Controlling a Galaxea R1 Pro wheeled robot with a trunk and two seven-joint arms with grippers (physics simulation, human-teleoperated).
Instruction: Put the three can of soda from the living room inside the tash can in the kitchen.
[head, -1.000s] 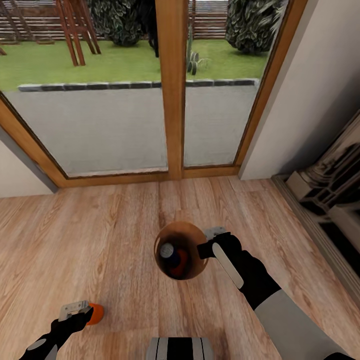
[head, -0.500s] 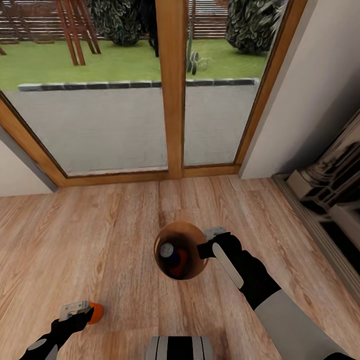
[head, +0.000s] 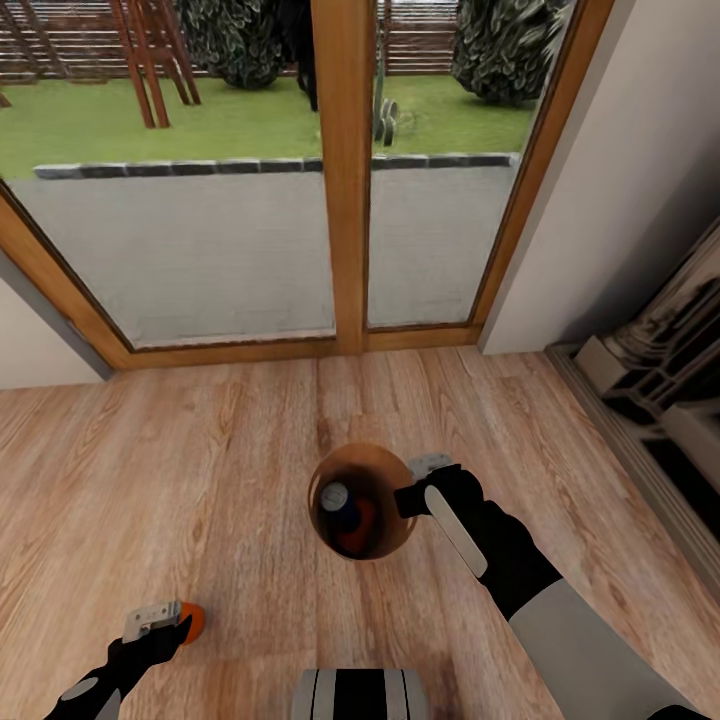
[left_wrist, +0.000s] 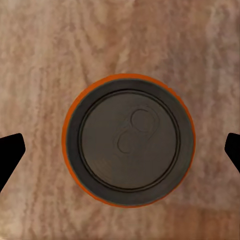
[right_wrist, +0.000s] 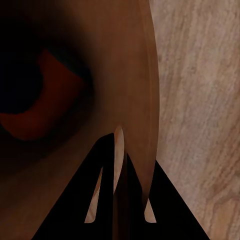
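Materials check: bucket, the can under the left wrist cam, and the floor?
Tash can: likely metal, going by the shiny copper-brown inside and thin rim pinched by the right gripper.
Orange can: apparently painted aluminium; dull grey stamped top with pull tab, orange wall.
Floor: wood or wood-look laminate, matte, with plank seams and grain.

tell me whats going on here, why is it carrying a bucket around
The robot is collecting soda cans. Its right gripper pinches the rim of the trash can, held above the wood floor, with a blue can and an orange can already inside. The left gripper is at the third can, which stands upright on the floor, fingers open either side.
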